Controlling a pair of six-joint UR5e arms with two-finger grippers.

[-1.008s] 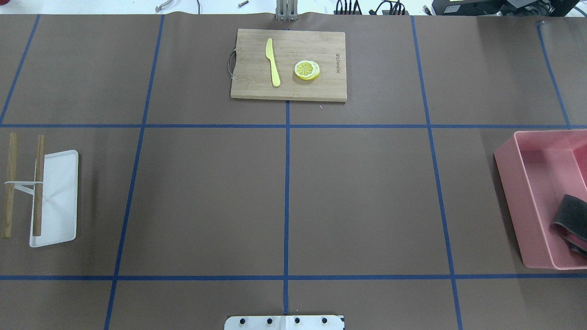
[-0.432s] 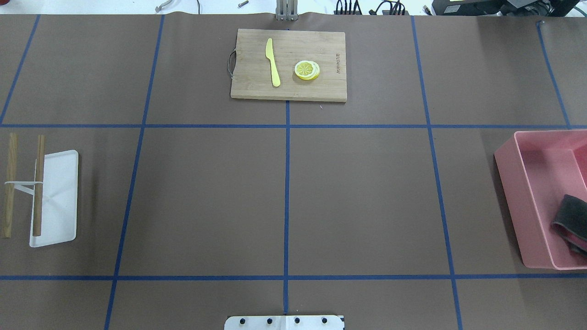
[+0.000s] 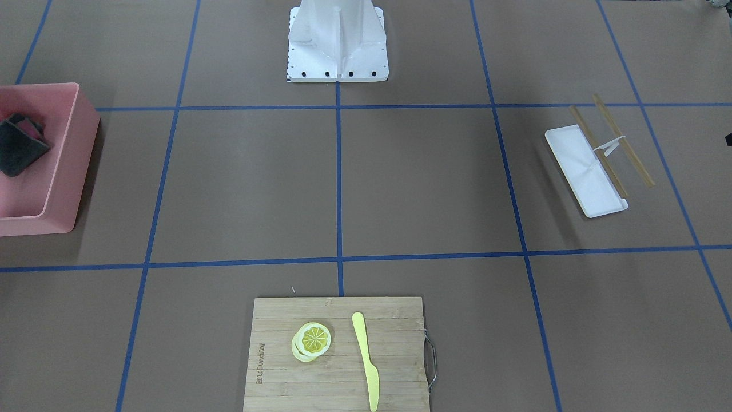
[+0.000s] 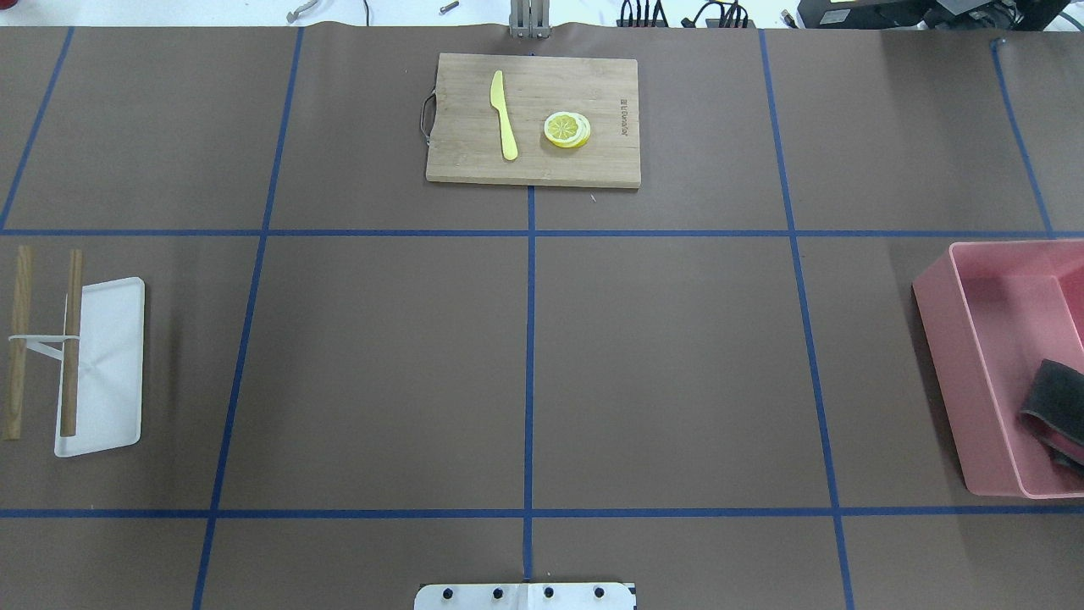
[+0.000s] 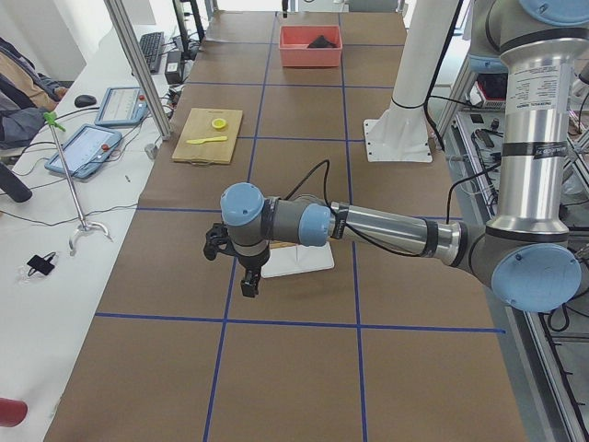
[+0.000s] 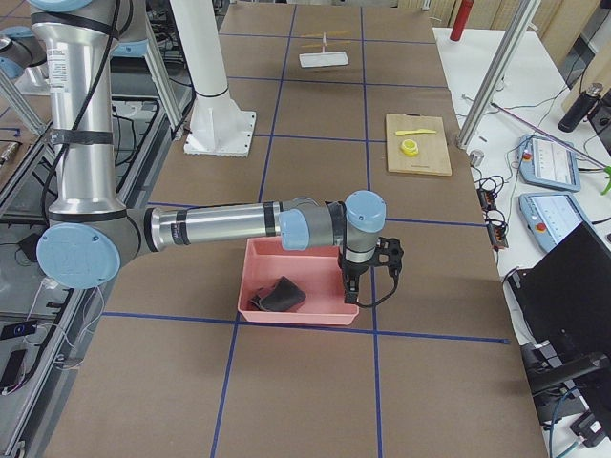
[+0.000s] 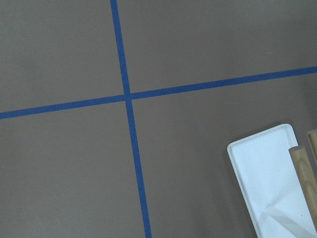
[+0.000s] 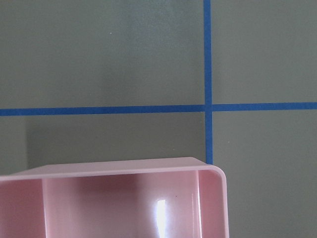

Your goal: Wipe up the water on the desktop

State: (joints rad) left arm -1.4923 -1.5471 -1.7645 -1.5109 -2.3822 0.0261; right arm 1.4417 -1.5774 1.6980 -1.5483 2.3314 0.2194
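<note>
The desktop [image 4: 381, 364] is a matte brown surface with a grid of blue tape lines; I see no water on it in any view. A dark folded cloth [image 4: 1054, 411] lies in a pink bin [image 4: 940, 339] at the right edge. My left gripper [image 5: 248, 281] shows only in the exterior left view, hanging above the desktop beside a white tray [image 5: 299, 260]; it is open. My right gripper [image 6: 351, 291] shows only in the exterior right view, over the pink bin's [image 6: 286, 310] far end; it is open.
A bamboo cutting board [image 4: 533, 119] with a yellow knife [image 4: 505, 114] and a lemon slice [image 4: 566, 129] lies at the far middle. The white tray [image 4: 114, 364] with two wooden sticks [image 4: 72, 339] lies at the left edge. The robot's base plate [image 4: 525, 596] is at the near middle.
</note>
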